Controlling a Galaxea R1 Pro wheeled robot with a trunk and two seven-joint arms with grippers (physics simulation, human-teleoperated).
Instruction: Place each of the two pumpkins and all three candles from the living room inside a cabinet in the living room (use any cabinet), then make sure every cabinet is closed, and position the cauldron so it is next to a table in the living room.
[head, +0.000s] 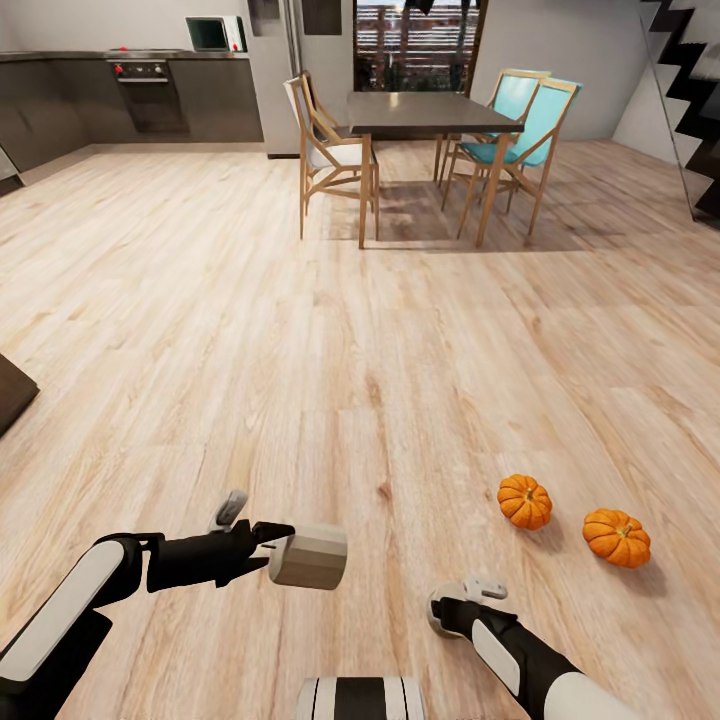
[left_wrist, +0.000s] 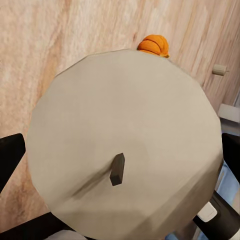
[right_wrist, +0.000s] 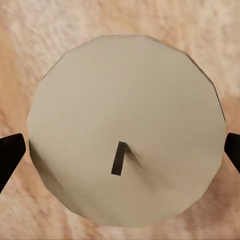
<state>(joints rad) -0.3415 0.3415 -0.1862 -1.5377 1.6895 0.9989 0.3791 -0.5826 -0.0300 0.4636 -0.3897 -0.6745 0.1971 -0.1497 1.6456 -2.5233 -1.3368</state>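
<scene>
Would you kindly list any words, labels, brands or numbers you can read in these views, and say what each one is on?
None can be read.
Candles: plain beige tops with a dark wick, no label.
Pumpkins: no markings.
Oven: its control panel is too small and blurred to read.
Microwave: no readable text.

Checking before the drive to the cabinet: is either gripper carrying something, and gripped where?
Each holds a candle. The left gripper clamps a beige candle across its round sides. The right gripper straddles another candle, fingers at its opposite sides, wick end facing the camera.
</scene>
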